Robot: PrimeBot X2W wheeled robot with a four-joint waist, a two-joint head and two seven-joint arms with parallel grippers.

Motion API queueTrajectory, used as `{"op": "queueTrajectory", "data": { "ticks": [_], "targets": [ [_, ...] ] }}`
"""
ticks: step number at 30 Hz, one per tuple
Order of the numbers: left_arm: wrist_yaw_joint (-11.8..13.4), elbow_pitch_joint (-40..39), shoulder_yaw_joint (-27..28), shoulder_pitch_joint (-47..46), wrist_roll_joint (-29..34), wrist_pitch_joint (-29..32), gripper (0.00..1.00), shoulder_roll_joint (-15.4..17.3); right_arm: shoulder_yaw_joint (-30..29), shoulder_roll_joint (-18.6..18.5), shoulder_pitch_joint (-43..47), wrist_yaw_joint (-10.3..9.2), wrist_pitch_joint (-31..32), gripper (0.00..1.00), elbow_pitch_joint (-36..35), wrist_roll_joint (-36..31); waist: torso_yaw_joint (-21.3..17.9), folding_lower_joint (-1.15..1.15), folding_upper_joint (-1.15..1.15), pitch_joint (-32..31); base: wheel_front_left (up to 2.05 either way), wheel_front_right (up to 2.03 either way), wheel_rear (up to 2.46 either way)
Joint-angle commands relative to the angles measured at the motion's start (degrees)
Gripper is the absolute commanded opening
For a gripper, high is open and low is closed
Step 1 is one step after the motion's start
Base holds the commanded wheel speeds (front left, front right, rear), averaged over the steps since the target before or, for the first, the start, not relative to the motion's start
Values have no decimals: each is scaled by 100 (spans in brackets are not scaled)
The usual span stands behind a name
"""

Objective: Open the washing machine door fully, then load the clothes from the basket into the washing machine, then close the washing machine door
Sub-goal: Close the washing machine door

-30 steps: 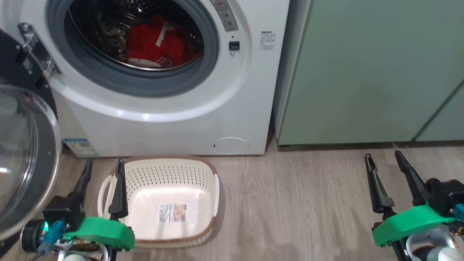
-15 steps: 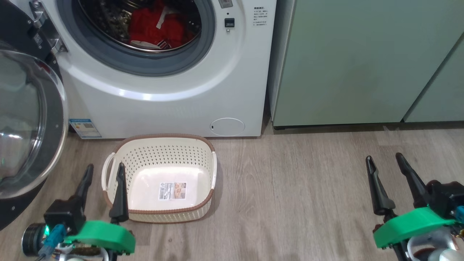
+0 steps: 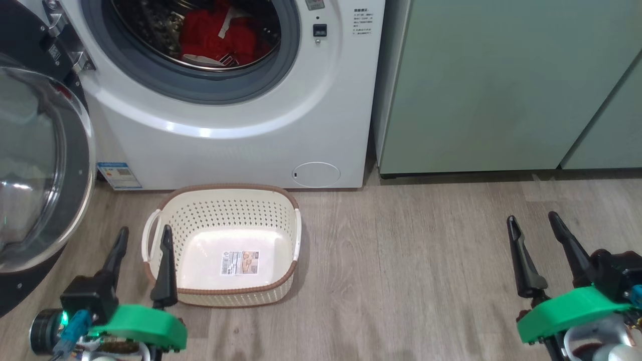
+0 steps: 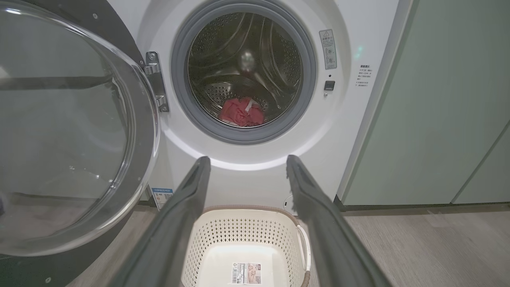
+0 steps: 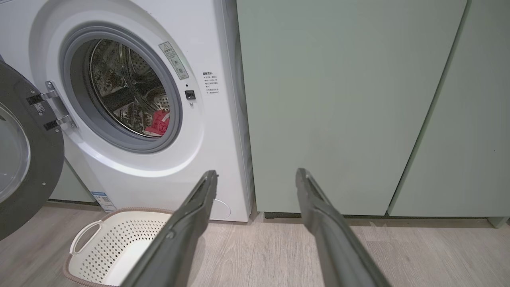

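No wording is legible at this size. Washing machine point(image 4: 255, 175) front — a grey strip sticker point(image 4: 328, 49) right of the opening carries a warning triangle; its print is too small to read. Beside it, a block of black lines point(image 4: 363, 75): unreadable. Lower left corner — a blue label point(image 3: 119, 175), unreadable. Basket point(image 3: 225, 210) floor: a white label point(image 3: 239, 262) with barcode.

Left gripper point(image 3: 144, 229): two long dark fingers point(image 3: 163, 271), each tapering to a narrow tip.
Left mount point(image 3: 140, 323): bright green moulded plate with rounded edges.
Left housing point(image 3: 88, 296): black block; blue connector point(image 3: 74, 323) with a small green light beside it; dark round barrel point(image 3: 42, 331).
Right gripper point(image 3: 531, 216): matching dark tapered fingers on a black block point(image 3: 614, 273).
Right mount point(image 3: 572, 308): green plate over silver metal parts point(image 3: 597, 326).
Finger faces, wrist views: matte dark grey.
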Motion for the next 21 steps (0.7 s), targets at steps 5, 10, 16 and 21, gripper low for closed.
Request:
{"op": "queueTrajectory", "data": {
  "ticks": [5, 10, 16, 21],
  "targets": [
    [7, -191, 235, -266, -16, -38, 100, 131, 46, -43, -100, 0, -2, 100, -243, -6, 103, 0, 0, -9, 0, 0, 0],
    [26, -177, 227, -312, -20, -25, 100, 113, 14, -43, -51, 0, 6, 100, -263, 12, 355, 0, 0, -18, 0, 0, 0],
    [78, -186, 279, -345, -43, -22, 100, 99, 36, -43, -4, 0, -4, 100, -318, 47, 1038, 0, 0, -61, 0, 0, 0],
    [153, -236, 368, -289, -81, -22, 100, 105, 53, -43, 27, 0, -9, 100, -318, 98, 1811, 0, 0, -104, 0, 0, 0]
  ]
}}
